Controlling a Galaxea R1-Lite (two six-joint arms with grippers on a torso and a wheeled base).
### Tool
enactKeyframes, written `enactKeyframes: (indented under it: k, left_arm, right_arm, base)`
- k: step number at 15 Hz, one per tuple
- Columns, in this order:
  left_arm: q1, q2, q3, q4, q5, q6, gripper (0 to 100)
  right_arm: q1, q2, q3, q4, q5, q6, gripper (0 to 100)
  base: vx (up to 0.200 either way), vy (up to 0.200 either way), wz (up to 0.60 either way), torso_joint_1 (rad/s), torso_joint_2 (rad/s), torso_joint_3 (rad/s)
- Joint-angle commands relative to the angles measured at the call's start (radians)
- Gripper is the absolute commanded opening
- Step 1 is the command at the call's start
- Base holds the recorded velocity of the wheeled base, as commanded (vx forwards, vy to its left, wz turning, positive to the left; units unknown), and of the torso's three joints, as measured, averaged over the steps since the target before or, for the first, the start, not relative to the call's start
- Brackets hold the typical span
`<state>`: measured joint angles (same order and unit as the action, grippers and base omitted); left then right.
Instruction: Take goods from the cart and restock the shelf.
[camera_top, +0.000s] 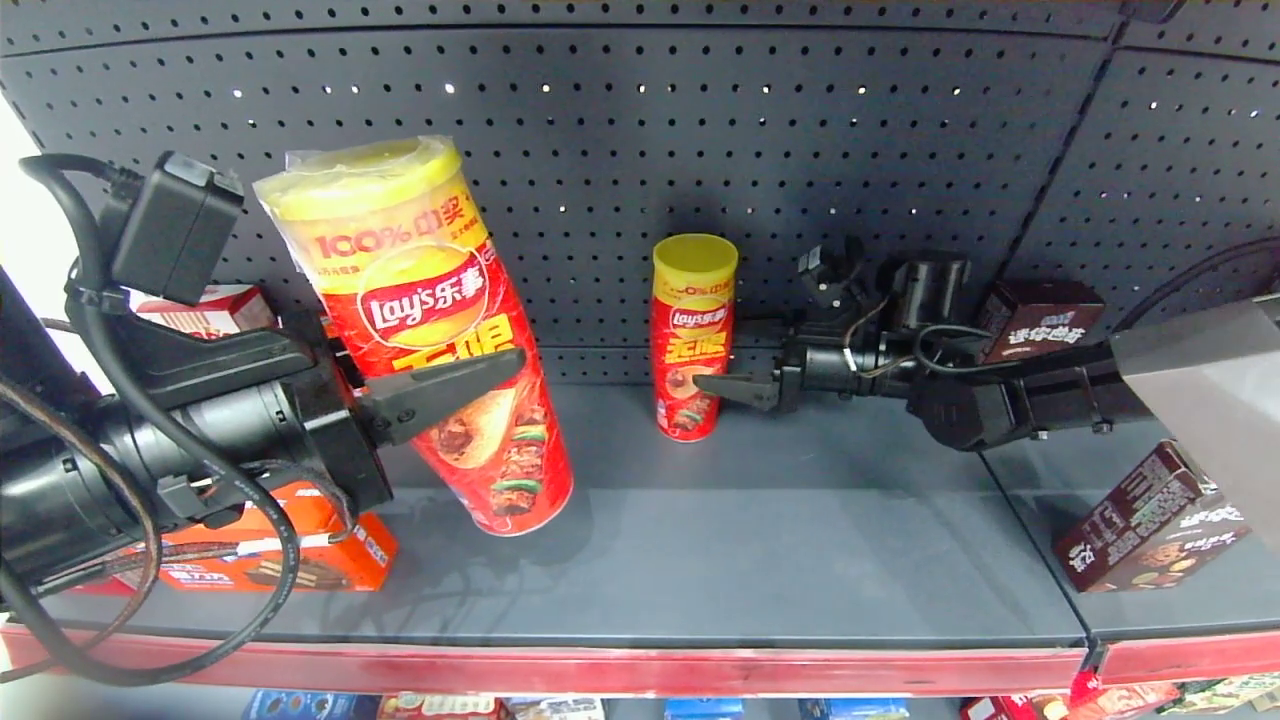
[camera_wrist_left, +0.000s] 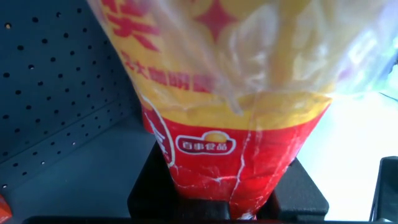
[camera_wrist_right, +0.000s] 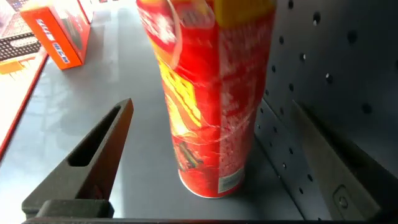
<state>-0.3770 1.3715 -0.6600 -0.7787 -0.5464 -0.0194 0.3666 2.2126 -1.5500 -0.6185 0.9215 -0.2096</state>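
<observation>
One chip can (camera_top: 692, 340) stands on the shelf (camera_top: 750, 540), with the right hand (camera_wrist_right: 211, 109) spread either side of it. Left of it, the left hand (camera_top: 470, 385) pinches a second chip can (camera_top: 430, 330), tilted and apparently not yet set down.

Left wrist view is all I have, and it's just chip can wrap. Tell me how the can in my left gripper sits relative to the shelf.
Observer: In the head view the large chip can in the left gripper is tilted, top leaning toward the robot's left, base low at the shelf deck. I cannot tell whether it touches.
Operator: Report what stands to its right.
Observer: A smaller chip can stands upright close to the pegboard back. The right gripper is open around it, not touching.
Operator: Name anything under my arm.
Observer: An orange box lies flat on the shelf near the front edge.
</observation>
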Motion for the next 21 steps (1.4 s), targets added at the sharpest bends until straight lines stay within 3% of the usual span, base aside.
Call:
enactKeyframes:
  k: [1, 11, 12, 18, 21]
  left_arm:
    - [0.001, 0.001, 0.003, -0.001, 0.0, -0.001, 0]
    - [0.003, 0.015, 0.016, -0.002, 0.002, -0.001, 0]
    - [0.004, 0.017, 0.022, -0.002, 0.002, -0.001, 0]
    - [0.006, 0.021, 0.025, -0.005, 0.002, -0.001, 0]
    - [0.006, 0.021, 0.025, -0.005, 0.002, -0.001, 0]
  right_arm:
    - [0.003, 0.042, -0.035, 0.0, 0.0, 0.001, 100]
    - [0.035, 0.176, -0.176, -0.009, -0.009, 0.015, 100]
    - [0.037, 0.188, -0.205, 0.0, -0.01, 0.015, 0]
    - [0.032, 0.159, -0.182, -0.003, -0.01, 0.016, 0]
    - [0.052, 0.041, -0.047, -0.01, -0.023, 0.016, 0]
  base:
    - [0.0, 0.0, 0.0, 0.0, 0.0, 0.0]
    - [0.0, 0.0, 0.0, 0.0, 0.0, 0.0]
    - [0.0, 0.0, 0.0, 0.0, 0.0, 0.0]
    - [0.0, 0.0, 0.0, 0.0, 0.0, 0.0]
    - [0.0, 0.0, 0.0, 0.0, 0.0, 0.0]
